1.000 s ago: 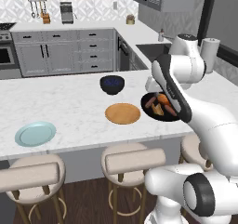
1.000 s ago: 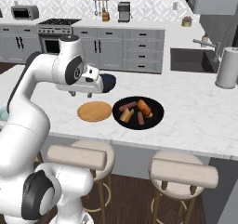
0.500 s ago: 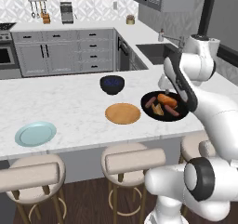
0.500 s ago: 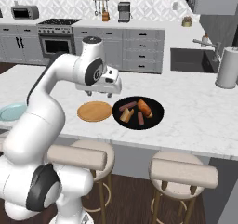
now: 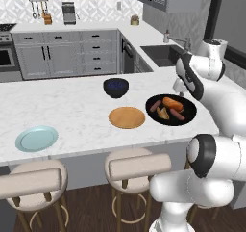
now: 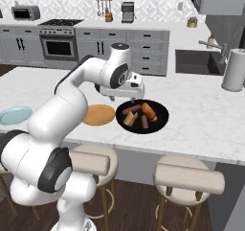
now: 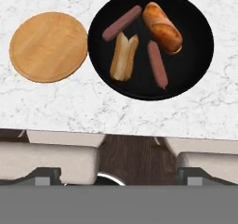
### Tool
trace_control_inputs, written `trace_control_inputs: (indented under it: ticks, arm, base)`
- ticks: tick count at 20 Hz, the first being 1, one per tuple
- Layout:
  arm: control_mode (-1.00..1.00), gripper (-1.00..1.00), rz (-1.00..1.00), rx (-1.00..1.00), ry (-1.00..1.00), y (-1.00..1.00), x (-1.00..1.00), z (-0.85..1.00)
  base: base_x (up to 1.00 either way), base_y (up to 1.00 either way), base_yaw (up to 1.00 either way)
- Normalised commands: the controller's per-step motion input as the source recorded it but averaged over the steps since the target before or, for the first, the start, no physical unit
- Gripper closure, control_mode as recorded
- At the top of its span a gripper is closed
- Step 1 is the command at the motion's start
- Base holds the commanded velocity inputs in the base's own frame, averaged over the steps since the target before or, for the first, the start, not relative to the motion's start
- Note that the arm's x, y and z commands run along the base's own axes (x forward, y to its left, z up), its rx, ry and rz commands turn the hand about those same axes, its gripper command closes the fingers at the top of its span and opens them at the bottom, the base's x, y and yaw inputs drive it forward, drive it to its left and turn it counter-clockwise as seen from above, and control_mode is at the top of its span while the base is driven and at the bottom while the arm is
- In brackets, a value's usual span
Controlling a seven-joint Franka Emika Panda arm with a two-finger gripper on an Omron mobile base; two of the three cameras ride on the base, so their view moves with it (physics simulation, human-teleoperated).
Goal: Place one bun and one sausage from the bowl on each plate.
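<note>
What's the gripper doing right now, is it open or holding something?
Gripper: jaws open, holding nothing, above the black bowl.

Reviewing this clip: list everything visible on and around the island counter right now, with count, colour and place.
black bowl: one, black, on the counter near its front edge, right of the wooden plate
buns: two, golden brown, in the black bowl; one whole, one split open
sausages: two, reddish brown, in the black bowl
wooden plate: one, orange-brown, bare, beside the black bowl
blue-green plate: one, pale, bare, far left of the counter
small bowl: one, dark blue, behind the wooden plate
stools: beige seats, below the counter's front edge
gripper: one, open, holding nothing, above the counter beside the black bowl
</note>
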Motion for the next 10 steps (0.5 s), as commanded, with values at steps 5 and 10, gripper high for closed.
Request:
trace_control_inputs:
  ticks: [5, 10]
  arm:
    - [-1.0, -1.0, 0.0, -0.01, 0.01, -0.24, 0.3, -0.36]
    - [-1.0, -1.0, 0.0, -0.01, 0.03, -0.04, 0.39, -0.21]
  base:
    - [0.0, 0.0, 0.0]
    - [0.0, 0.0, 0.0]
